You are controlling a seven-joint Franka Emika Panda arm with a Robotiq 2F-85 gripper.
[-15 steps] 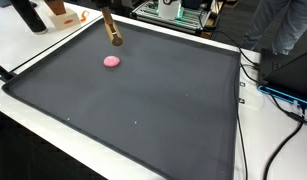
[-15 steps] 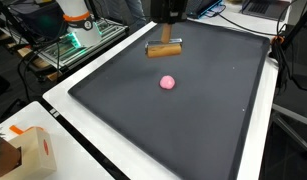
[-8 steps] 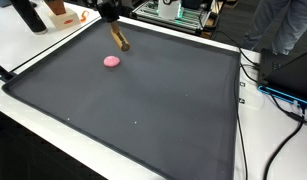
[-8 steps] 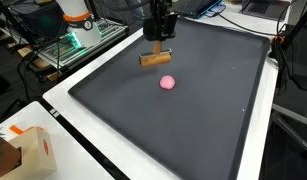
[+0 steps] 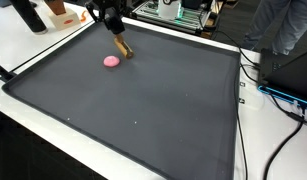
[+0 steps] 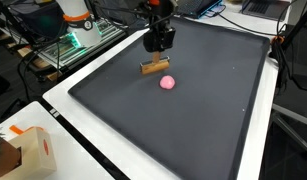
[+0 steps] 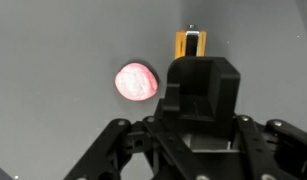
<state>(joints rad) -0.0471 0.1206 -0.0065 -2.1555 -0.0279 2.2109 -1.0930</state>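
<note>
While tight around roller (image 6: 153, 67), pincer (image 6: 157, 54) near ball (image 6: 167, 82).

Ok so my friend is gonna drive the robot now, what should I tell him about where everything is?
End effector: shut on the wooden roller, gripping it from above.
Things: the roller sits low over the dark mat; I cannot tell whether it touches the mat. The pink ball lies on the mat close beside the roller, and the wrist view shows a small gap between them.
Done: the roller is in the grip.
Left: the roller is not set down, and the ball is untouched.
</note>
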